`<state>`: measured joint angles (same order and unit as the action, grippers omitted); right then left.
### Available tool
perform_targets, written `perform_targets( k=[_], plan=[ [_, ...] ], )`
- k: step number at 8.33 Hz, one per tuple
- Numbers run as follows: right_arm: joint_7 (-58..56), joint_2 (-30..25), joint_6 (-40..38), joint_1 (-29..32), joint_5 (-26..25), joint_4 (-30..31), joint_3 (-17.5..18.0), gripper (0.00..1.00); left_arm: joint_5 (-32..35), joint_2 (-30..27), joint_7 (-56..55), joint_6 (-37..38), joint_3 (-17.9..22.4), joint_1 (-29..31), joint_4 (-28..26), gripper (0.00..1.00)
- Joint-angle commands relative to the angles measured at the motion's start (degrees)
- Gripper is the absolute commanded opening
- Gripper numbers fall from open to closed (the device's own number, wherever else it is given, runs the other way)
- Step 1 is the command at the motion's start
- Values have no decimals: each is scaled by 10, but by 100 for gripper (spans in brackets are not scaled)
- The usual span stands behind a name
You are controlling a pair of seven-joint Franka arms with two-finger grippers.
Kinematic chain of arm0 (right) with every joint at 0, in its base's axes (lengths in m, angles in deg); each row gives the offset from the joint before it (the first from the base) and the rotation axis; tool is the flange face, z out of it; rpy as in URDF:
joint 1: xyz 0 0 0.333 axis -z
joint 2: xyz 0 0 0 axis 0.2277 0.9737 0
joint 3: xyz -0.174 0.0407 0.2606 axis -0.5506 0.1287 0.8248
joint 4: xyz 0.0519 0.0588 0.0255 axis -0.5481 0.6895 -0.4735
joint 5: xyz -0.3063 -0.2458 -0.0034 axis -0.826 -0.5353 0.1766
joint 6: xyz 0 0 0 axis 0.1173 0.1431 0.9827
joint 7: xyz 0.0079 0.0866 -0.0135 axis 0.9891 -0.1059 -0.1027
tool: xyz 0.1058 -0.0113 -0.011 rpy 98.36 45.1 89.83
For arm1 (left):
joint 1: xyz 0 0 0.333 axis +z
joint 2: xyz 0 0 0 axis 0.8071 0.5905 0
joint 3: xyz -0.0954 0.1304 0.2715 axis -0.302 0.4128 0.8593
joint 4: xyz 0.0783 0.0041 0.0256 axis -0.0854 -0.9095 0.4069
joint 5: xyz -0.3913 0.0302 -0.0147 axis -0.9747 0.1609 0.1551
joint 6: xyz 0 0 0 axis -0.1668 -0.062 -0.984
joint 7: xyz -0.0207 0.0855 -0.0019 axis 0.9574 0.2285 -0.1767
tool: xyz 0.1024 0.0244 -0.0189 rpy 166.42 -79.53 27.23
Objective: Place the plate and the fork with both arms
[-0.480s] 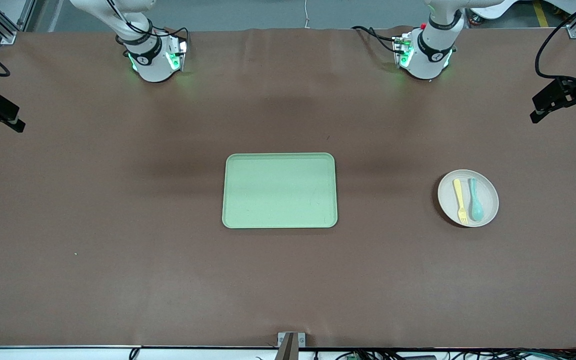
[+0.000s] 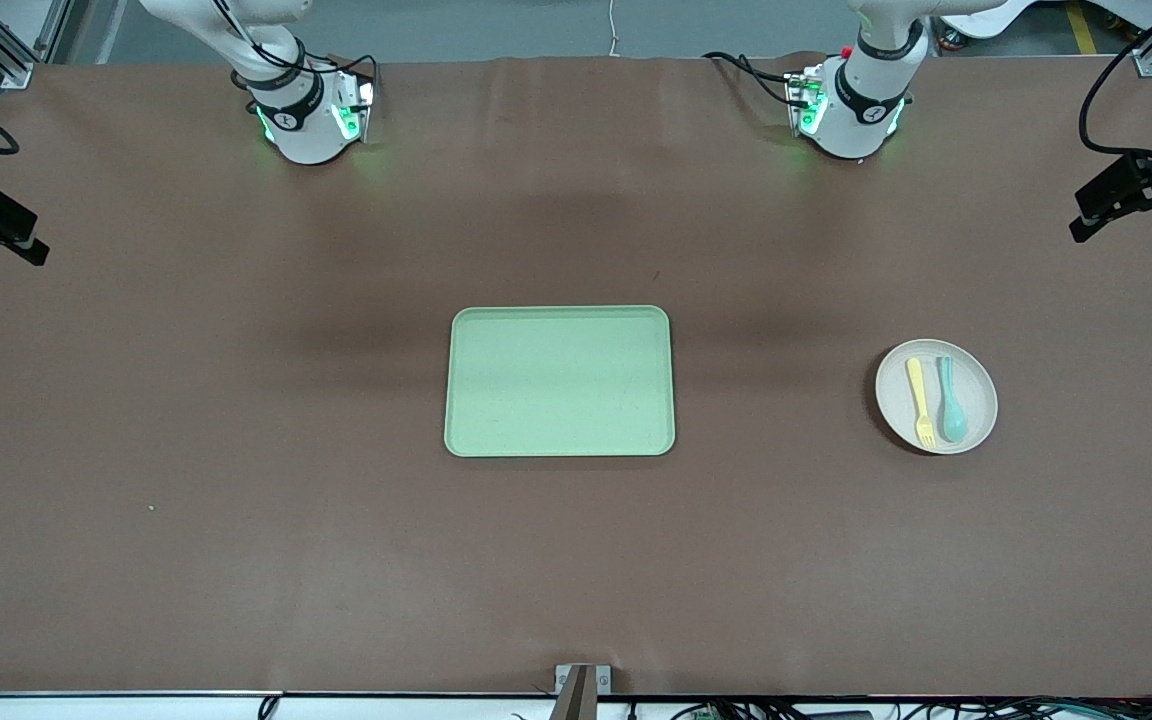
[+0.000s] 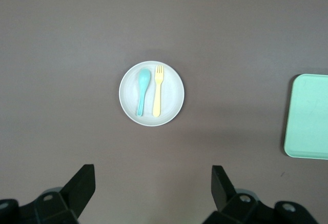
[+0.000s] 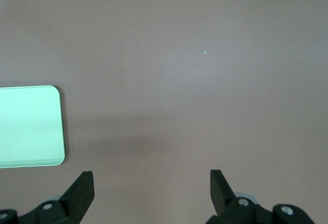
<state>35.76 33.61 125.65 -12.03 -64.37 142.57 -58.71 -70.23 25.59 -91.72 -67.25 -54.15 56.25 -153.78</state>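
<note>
The pale plate (image 2: 978, 418) lies on the brown table toward the left arm's end. On it the yellow fork (image 2: 921, 400) lies beside a teal spoon (image 2: 951, 402), both with their heads toward the front camera. My left gripper (image 3: 152, 175) is open and empty, high over the table; its view shows the plate (image 3: 174, 101), the fork (image 3: 158, 93) and the spoon (image 3: 142, 88) well below. My right gripper (image 4: 151, 175) is open and empty, high over bare table toward the right arm's end.
The light green tray (image 2: 559, 381) lies empty at the table's middle; its edge shows in the left wrist view (image 3: 310, 116) and in the right wrist view (image 4: 28, 126). Both arm bases (image 2: 306, 120) (image 2: 851, 115) stand along the robots' edge.
The left gripper has shifted slightly outward and up at the edge of the front view. The plate, fork, spoon, tray and right arm have not moved.
</note>
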Motion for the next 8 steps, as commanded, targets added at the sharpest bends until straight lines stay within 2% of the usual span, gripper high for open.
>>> perform_targets(
  k=[1, 2, 5, 8],
  plan=[
    [5, -1, -4, 6, -5, 7, 4, 100, -27, 66, 23, -1, 0, 42, 13, 100],
    [7, 1, -2, 5, -5, 6, 4, 100, -75, 108, 83, -18, 1, 75, 13, 100],
    [8, 14, 4, -1, -4, 7, 5, 100, -118, 239, 226, -72, 0, 159, 11, 100],
    [8, 27, 15, -2, 0, 8, 5, 100, -133, 370, 280, -177, 0, 166, 12, 100]
  ],
)
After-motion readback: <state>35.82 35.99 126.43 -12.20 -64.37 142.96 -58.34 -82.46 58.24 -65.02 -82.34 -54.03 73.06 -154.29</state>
